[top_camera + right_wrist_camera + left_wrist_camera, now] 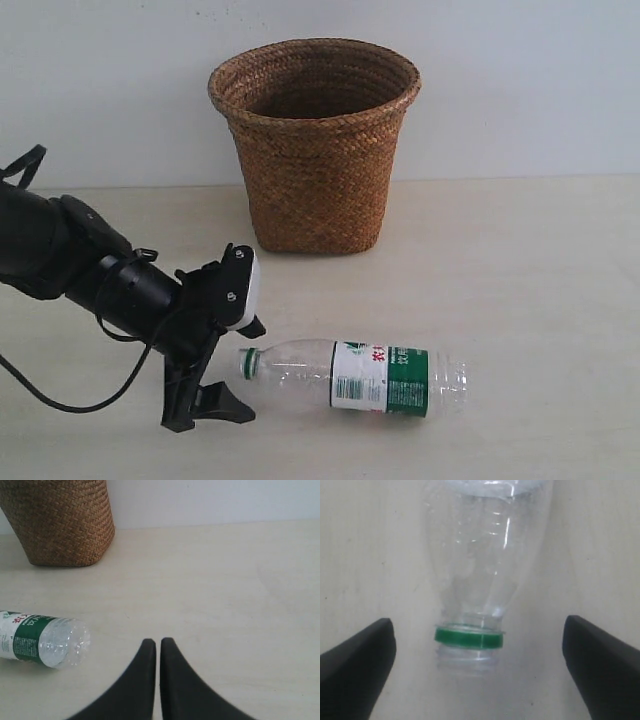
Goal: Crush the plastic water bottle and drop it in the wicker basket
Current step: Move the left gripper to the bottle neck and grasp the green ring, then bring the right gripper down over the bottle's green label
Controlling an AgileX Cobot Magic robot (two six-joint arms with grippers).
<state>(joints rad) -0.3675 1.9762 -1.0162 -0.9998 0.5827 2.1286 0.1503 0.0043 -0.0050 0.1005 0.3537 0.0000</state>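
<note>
Two grippers, one bottle, one basket on our table.

We list the plastic water bottle (355, 377) lying on its side on the table (540, 260), uncrushed, with its green-ringed neck (468, 637) turned toward the left gripper (245, 368). That gripper sits low over the table with its jaws spread wide, one on either side of the neck, touching nothing and holding nothing. The right gripper (158, 645) has its fingers drawn almost together and is empty, well away from the bottle, off to its right. We enter the wicker basket (315, 145) as upright, behind the bottle and apart from it, against the pale wall (520, 80).
</note>
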